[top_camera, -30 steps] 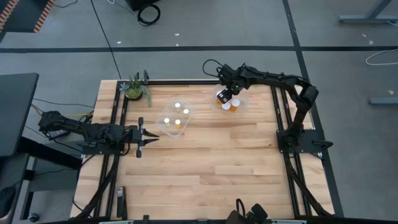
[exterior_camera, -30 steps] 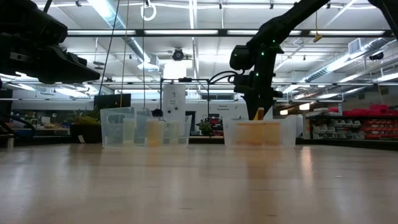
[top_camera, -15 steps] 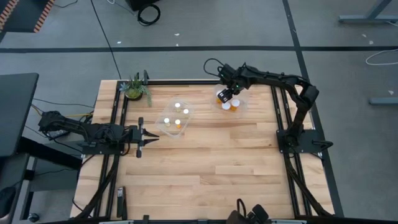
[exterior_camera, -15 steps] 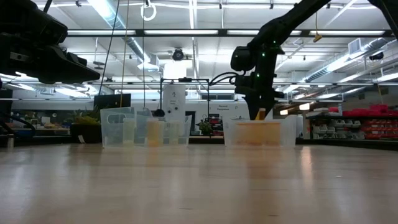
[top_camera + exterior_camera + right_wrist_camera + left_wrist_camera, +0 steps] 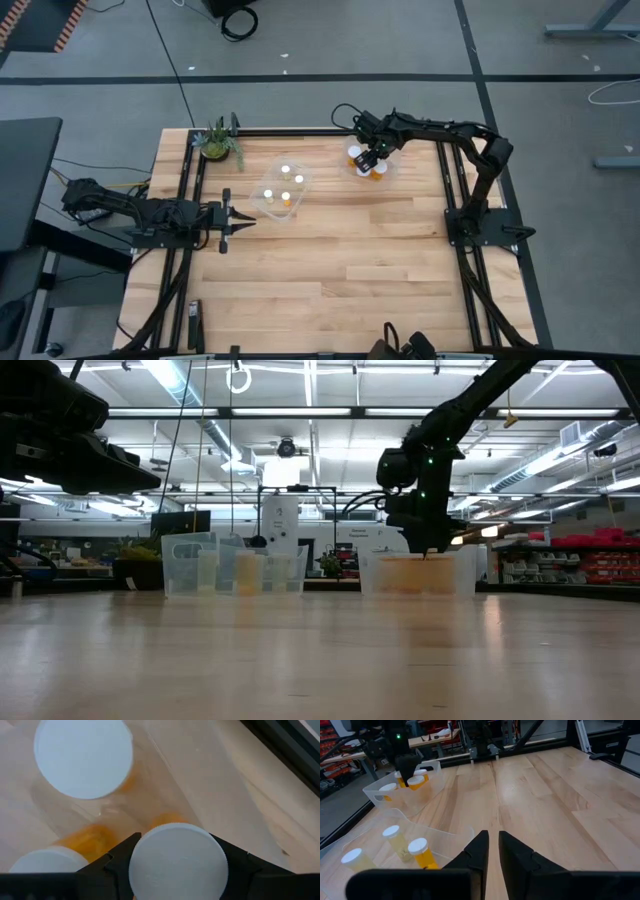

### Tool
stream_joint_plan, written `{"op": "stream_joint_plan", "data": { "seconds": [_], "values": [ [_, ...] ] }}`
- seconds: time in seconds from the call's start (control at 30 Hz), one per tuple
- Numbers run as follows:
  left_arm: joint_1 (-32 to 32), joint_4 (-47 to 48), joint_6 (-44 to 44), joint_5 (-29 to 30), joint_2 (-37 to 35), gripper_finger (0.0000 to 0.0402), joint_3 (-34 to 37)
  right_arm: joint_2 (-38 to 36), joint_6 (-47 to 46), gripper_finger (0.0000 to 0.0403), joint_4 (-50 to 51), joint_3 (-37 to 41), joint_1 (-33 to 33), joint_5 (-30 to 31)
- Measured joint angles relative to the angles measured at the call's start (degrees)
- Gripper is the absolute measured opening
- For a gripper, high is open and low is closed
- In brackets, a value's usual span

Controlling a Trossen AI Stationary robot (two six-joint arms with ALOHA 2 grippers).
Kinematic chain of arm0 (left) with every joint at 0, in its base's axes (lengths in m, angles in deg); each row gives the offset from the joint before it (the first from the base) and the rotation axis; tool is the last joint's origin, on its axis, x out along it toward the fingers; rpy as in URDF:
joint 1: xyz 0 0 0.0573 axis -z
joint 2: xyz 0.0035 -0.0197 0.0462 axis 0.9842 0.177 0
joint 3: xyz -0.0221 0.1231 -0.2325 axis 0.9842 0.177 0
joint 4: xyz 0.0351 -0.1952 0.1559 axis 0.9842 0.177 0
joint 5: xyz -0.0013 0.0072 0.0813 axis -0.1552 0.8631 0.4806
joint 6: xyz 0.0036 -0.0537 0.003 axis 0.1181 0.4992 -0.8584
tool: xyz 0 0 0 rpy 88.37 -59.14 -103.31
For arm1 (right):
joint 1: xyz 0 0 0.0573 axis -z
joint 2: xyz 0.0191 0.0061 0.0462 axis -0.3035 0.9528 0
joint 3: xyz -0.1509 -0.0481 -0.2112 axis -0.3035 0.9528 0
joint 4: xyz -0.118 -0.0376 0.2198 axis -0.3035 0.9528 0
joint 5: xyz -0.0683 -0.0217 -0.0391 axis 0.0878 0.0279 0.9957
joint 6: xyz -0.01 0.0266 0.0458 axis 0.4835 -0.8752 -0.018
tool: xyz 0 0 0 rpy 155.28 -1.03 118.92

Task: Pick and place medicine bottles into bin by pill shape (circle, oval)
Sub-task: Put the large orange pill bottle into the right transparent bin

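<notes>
From above I see my right pincer [image 5: 370, 160] down over the clear bin [image 5: 385, 172] at the far right of the worktop [image 5: 340, 260], and the right wrist view shows its two dark fingers [image 5: 107, 865] pinching a medicine bottle by its round white cap [image 5: 177, 862]. Beside that held bottle, inside the same bin, stand three more white-capped orange bottles [image 5: 82, 757], one of them only showing at the frame's edge. In the low view the right arm comes down into this bin with the pincer [image 5: 432, 545] at its rim. The second clear bin [image 5: 280, 192] lies left of the first, nearer the middle of the worktop, with white-capped bottles [image 5: 285, 198] standing in it; I count four caps from overhead. My left pincer [image 5: 243, 219] waits low at the left side of the worktop, just beside that second bin, its fingers [image 5: 480, 852] nearly pressed together with only a narrow slit between them and nothing held. A small green potted plant [image 5: 217, 143] sits at the far left corner, apart from both bins
</notes>
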Motion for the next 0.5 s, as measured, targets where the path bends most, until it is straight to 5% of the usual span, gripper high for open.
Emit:
{"op": "stream_joint_plan", "data": {
  "seconds": [0.5],
  "values": [
    [0.0, 0.0, 0.0, 0.0, 0.0, 0.0054, 0.0, 0.0, -3.1, 0.0212, 0.1, 0.0, 0.0, -0.1]
  ]
}}
